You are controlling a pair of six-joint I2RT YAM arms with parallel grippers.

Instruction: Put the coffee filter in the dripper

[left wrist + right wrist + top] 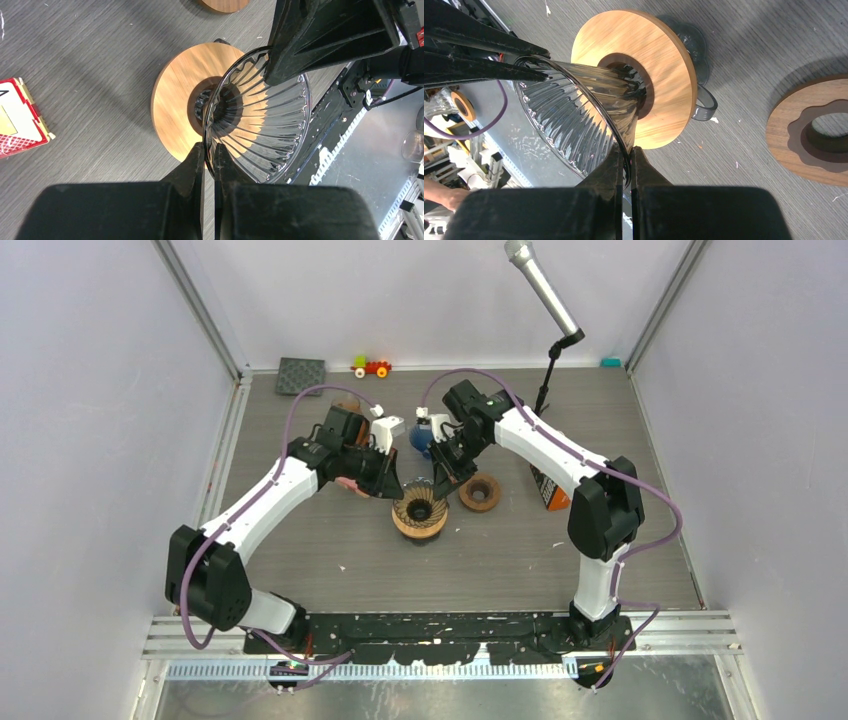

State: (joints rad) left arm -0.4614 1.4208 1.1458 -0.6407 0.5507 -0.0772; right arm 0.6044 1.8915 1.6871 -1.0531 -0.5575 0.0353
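The glass dripper (419, 508) is seen standing mid-way across the table (330, 550), in its wooden collar (172, 105). Its rim is pinched on one side by the left gripper (210, 159) and clamped opposite by the right gripper (625, 159). A wooden ring (480, 492) is spotted just beside it.

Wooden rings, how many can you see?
2. A light ring sits around the glass dripper's neck; a darker ring lies flat on the table, right of it. More could be hidden from view.
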